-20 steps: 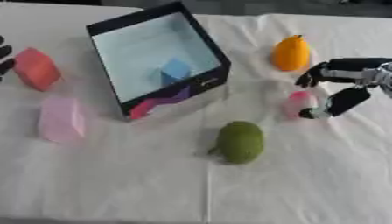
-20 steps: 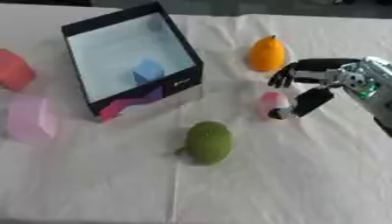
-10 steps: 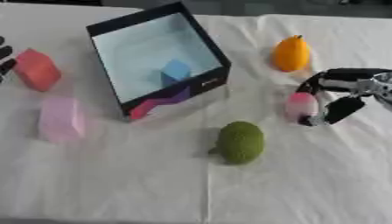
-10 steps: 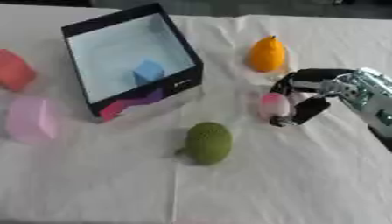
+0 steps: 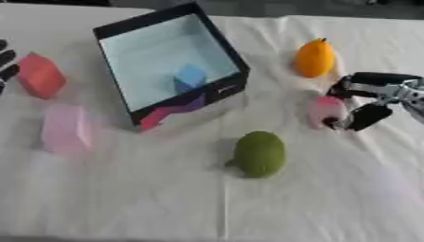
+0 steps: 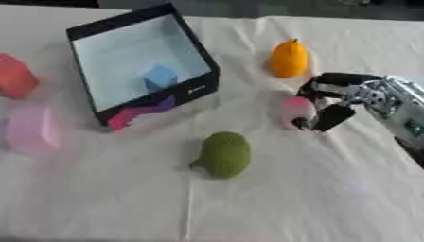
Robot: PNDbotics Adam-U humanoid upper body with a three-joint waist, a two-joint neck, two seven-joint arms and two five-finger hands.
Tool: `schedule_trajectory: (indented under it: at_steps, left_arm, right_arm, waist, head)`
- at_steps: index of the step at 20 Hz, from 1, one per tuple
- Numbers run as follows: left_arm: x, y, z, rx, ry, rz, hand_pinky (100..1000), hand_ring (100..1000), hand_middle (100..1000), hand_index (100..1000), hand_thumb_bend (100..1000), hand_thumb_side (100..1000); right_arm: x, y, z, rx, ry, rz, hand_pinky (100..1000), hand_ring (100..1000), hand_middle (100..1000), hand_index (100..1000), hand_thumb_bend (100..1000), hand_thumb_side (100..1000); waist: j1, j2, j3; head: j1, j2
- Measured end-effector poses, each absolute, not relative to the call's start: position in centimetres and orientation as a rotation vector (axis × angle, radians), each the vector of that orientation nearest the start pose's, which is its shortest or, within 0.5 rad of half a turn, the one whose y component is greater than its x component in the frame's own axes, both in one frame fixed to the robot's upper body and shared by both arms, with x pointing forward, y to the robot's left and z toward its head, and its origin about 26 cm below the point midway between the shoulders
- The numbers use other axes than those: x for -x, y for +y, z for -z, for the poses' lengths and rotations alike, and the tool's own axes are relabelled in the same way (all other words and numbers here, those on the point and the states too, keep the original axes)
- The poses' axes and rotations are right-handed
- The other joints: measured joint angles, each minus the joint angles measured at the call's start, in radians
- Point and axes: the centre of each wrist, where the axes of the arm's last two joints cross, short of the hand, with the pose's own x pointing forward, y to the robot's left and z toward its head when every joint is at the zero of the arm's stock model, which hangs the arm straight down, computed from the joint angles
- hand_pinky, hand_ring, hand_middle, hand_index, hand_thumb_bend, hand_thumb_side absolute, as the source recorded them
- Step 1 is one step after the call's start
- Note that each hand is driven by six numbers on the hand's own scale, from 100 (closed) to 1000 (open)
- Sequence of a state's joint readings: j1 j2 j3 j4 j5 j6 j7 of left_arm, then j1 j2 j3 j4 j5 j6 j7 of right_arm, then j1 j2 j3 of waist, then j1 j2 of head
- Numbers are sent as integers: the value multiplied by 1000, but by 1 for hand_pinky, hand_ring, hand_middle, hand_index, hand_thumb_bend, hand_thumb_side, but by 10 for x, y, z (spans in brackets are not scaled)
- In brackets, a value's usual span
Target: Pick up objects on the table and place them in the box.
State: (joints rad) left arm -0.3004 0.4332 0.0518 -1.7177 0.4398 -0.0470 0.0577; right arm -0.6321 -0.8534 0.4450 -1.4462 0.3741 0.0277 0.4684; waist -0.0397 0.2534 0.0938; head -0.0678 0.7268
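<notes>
So the white-clothed table (image 5: 124, 198) has the black box (image 5: 170, 64) sitting up top with a blue block (image 5: 190, 77) already inside, and a green fruit (image 5: 259, 153), orange fruit (image 5: 314, 57), pink block (image 5: 66, 128) and red block (image 5: 39, 75) scattered around it. Looks like the grasp step: the right hand (image 6: 340, 101) has its fingers and thumb curled round a small pink object (image 6: 296, 111) that seems to sit on the cloth just right of centre. Next it'd need to lift and carry it left over the box wall. The left hand (image 5: 5, 61) only peeks in at the left edge, can't tell its state.
</notes>
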Motion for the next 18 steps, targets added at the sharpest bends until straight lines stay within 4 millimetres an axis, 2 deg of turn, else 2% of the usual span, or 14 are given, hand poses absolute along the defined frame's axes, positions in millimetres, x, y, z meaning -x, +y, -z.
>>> schedule_trajectory:
  at_steps: [3,6,10,15,18]
  left_arm:
    - [-334,317,-155,74,-2054,31,918,870,794,783,101,776]
    - [-334,317,-155,74,-2055,31,918,871,794,784,100,771]
    - [-334,318,-158,69,-2070,23,918,872,795,784,100,757]
    - [-333,323,-166,51,-2111,-25,917,874,797,787,103,728]
    - [-330,328,-173,47,-2141,-52,918,876,798,788,100,718]
  right_arm:
    - [-382,-316,-202,637,-1350,-1513,794,686,548,704,132,301]
    - [-376,-313,-218,637,-1431,-1482,800,689,555,712,100,269]
    - [-368,-304,-254,638,-1573,-1453,800,682,551,709,100,216]
    - [-372,-264,-321,622,-1802,-1468,791,668,543,697,100,209]
    - [-393,-237,-336,592,-1849,-1486,792,668,542,696,100,210]
  waist:
    - [0,0,0]
    - [0,0,-1]
    - [0,-1,-6]
    - [0,-1,-18]
    - [0,-7,-7]
  head:
    - [0,0]
    - [2,0]
    - [5,0]
    - [-13,1]
    - [-34,3]
